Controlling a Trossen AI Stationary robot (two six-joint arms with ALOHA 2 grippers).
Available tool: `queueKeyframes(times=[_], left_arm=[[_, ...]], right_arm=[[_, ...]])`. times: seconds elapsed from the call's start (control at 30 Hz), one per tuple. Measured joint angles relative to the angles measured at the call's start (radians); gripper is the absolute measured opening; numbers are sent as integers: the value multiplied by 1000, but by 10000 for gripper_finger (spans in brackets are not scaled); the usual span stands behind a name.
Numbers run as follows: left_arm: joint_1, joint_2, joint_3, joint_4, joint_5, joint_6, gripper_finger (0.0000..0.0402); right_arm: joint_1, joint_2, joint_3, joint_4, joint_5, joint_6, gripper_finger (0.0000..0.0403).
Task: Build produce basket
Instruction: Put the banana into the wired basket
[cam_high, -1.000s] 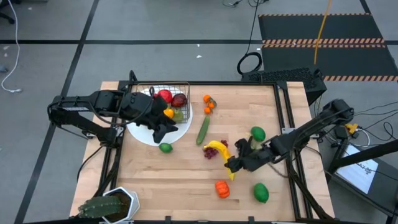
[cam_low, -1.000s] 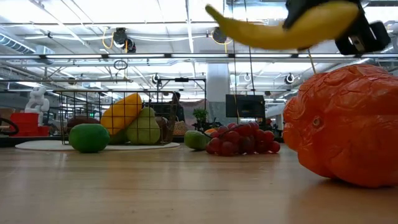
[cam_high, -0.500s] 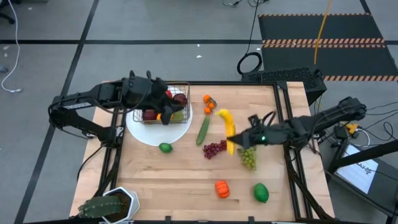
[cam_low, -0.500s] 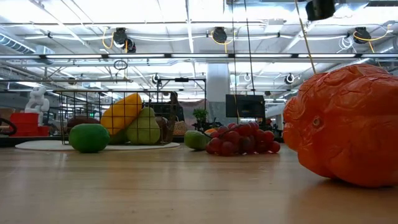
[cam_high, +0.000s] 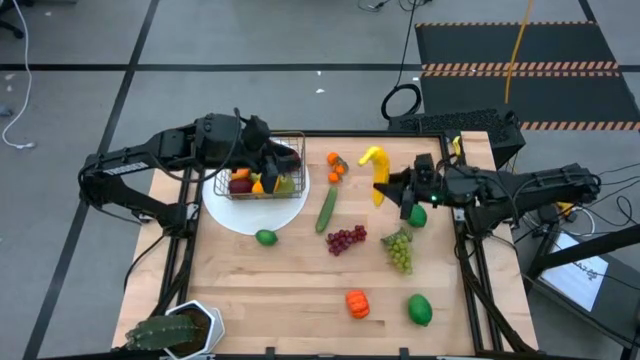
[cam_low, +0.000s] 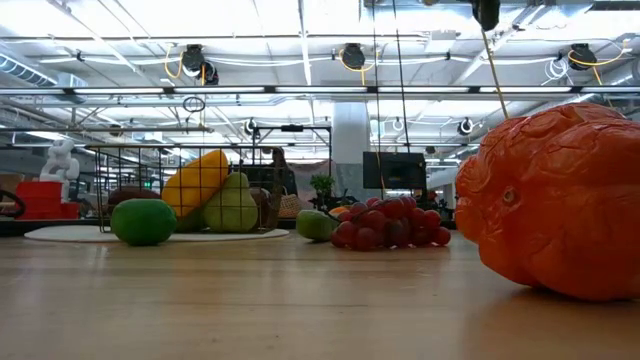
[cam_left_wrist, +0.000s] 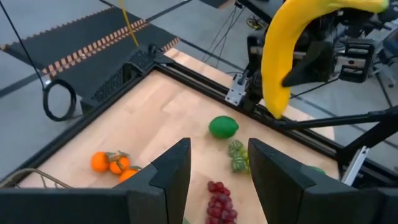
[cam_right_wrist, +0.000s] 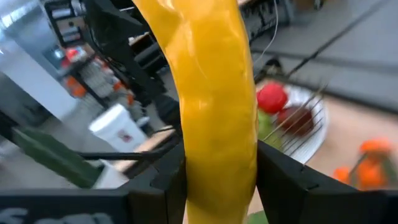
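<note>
High view: banana (cam_high: 375, 172) in right gripper (cam_high: 392, 185).

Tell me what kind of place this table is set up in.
Probably a robotics lab or workshop: a wooden table with toy fruit stands on grey industrial flooring with hazard-striped mats, and the low view shows exposed ceiling pipes and lights.

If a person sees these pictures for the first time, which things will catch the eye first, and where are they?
First, the yellow banana, lifted above the table's far right part and clamped in the right gripper. Next, the wire basket on the white plate at the far left, already holding fruit, with the left gripper above it. In the low view, an orange pepper looms very close.
</note>
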Motion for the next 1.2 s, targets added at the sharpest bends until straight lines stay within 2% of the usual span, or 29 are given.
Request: queueKeyframes(times=[0.17, 0.37, 0.47, 0.6, 0.73, 0.87, 1.2], left_arm=[[0, 6, 0, 1, -7, 39, 159], [0, 13, 0, 1, -22, 1, 159], [0, 21, 0, -3, -23, 11, 159], [0, 18, 0, 1, -23, 33, 159], [0, 19, 0, -1, -26, 34, 159], [0, 19, 0, -1, -26, 30, 159], [0, 19, 0, -1, -26, 58, 159]], right_arm=[[-42, -1, 0, -1, -1, -303, 152], [-80, -1, 0, -1, -1, -611, 150], [-97, 4, 0, -1, -1, -703, 150], [-120, 12, 0, -3, -1, -746, 150], [-132, 12, 0, -2, -1, -704, 150], [-135, 12, 0, -1, -1, -585, 151], [-135, 12, 0, -1, -2, -73, 152]])
